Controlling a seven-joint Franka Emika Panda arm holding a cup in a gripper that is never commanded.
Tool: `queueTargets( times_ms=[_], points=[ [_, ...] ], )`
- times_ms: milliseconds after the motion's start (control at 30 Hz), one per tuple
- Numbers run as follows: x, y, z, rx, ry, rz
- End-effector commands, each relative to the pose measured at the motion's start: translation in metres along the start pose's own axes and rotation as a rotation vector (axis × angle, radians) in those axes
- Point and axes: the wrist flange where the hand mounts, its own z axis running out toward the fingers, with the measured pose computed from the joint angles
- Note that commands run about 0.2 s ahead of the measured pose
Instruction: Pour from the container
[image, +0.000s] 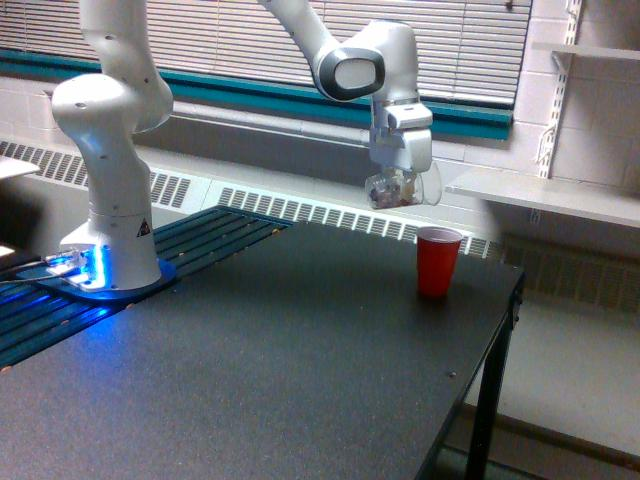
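Exterior view: the hand (401, 178) is closed around a clear cup (398, 190) holding multicoloured bits, suspended above the dark tabletop (280, 350). The clear cup hangs higher than, and toward the exterior view's left of, an upright red plastic cup (437, 261) near the tabletop's far edge.

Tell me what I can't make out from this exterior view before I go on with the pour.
- Inside of the opaque red plastic cup: its wall hides any contents.
- Small clear see-through cup in the gripper: too small and blurred to judge how full it is or what the coloured bits are.
- Gripper fingers: blurred into the cup, grip unclear.
- Black table: near side cut off by the bottom edge.
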Motion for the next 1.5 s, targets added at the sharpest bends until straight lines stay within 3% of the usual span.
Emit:
queueTargets(
  times_ms=[33,467,833,1500],
  points=[
    [-0.008,-0.005,0.003,-0.001,-0.046,-0.104],
    [-0.002,0.005,0.009,-0.022,-0.123,-0.152],
    [0.019,0.010,0.017,-0.039,-0.142,-0.161],
    [0.034,-0.009,0.018,-0.065,-0.225,-0.213]
  ],
)
